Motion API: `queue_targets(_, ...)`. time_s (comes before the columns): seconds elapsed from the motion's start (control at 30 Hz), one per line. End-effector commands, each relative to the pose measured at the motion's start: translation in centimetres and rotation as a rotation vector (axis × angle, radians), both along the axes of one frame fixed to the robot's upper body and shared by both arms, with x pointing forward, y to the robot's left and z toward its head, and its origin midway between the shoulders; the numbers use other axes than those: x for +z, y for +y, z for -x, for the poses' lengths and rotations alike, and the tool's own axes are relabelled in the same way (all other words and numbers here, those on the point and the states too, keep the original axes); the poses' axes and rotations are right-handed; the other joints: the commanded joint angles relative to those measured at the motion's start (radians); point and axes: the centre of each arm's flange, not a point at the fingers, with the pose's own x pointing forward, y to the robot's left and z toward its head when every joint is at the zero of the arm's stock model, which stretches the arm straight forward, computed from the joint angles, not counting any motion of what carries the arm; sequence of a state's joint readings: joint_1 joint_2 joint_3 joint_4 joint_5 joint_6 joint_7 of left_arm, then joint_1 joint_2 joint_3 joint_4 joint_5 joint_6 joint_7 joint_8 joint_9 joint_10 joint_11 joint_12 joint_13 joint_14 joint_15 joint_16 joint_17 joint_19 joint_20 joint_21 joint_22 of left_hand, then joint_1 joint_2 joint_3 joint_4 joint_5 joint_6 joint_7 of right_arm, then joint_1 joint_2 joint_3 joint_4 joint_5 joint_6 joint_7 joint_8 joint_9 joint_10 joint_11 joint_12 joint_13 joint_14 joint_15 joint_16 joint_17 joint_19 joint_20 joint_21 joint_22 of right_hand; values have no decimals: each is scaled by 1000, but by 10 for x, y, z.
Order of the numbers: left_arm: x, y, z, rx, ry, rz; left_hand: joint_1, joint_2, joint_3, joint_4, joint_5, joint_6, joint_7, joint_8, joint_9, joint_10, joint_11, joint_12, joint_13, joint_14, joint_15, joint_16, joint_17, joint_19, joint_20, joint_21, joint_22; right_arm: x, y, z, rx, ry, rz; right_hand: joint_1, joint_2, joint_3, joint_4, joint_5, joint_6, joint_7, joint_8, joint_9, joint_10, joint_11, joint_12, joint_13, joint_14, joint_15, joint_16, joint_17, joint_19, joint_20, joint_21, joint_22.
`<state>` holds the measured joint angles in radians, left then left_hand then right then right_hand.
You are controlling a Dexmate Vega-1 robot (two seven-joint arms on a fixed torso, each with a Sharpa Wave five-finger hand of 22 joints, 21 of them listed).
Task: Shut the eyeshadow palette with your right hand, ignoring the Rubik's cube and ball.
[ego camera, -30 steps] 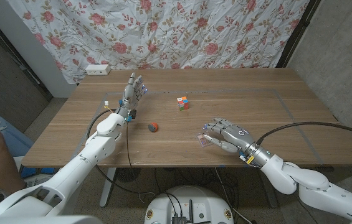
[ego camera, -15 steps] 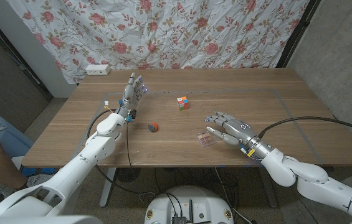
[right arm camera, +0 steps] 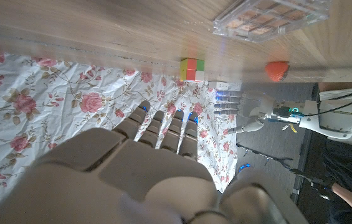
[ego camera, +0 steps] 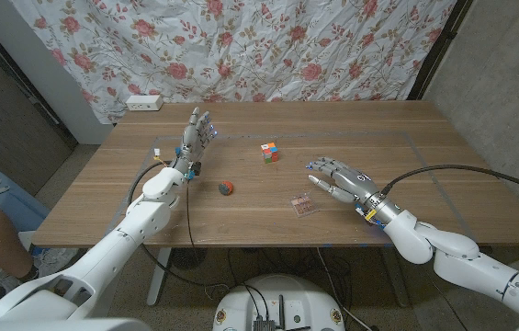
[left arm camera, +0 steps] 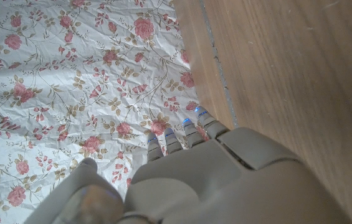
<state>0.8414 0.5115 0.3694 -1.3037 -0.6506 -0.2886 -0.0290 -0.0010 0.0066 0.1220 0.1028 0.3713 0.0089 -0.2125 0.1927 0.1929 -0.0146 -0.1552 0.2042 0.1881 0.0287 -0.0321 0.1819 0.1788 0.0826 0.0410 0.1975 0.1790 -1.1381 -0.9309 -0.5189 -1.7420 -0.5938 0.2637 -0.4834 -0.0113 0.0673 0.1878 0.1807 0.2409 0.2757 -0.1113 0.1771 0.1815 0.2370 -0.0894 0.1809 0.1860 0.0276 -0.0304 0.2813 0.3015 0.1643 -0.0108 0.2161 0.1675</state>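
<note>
- The right hand (ego camera: pixel 339 176) hovers over the table (ego camera: pixel 443 156) with its fingers spread and nothing in them. It is just beside the eyeshadow palette (ego camera: pixel 303 204), on the far right side of it, and does not touch it.
- The left hand (ego camera: pixel 197 136) stands upright near the table's far left part, fingers apart and holding nothing, well away from the work.
- The palette lies flat near the table's front edge, roughly in the middle. In the right wrist view the palette (right arm camera: pixel 269 15) looks flat with its clear lid down over the colour pans, though I cannot tell whether it is clicked fully shut.
- My judgement: the closing looks done or nearly so. If the lid is not latched, the next move calls for a light press down on it with the right hand.
- The Rubik's cube (ego camera: pixel 269 152) and the ball (ego camera: pixel 226 188) sit apart from the palette and need no touching.
</note>
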Motion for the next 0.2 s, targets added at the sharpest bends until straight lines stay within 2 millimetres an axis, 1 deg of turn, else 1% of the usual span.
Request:
queue_targets(0.03, 0, 0, 0, 0, 0, 0, 6, 8, 10, -2, 3, -2, -7, 5, 4, -1, -7, 5, 4, 5, -24, 6, 5, 8, 1, 4, 4, 14, -12, -20, -5, 17, -82, 13, 86, 6, -7, 10, -9, 4, 4, -1, -9, 1, 1, 1, 27, 1, 7, -4, 22, -1, 3, 1)
queue_targets(0.2, 0, 0, 0, 0, 0, 0, 6, 8, 10, -2, 3, -2, -7, 5, 4, 0, -8, 5, 4, 5, -24, 6, 5, 7, 1, 4, 4, 22, -15, -27, 3, 22, -111, 15, 86, 8, -8, 11, -19, 7, 2, -1, -19, 13, 0, 1, 31, 3, 4, -8, 36, -3, 5, 0)
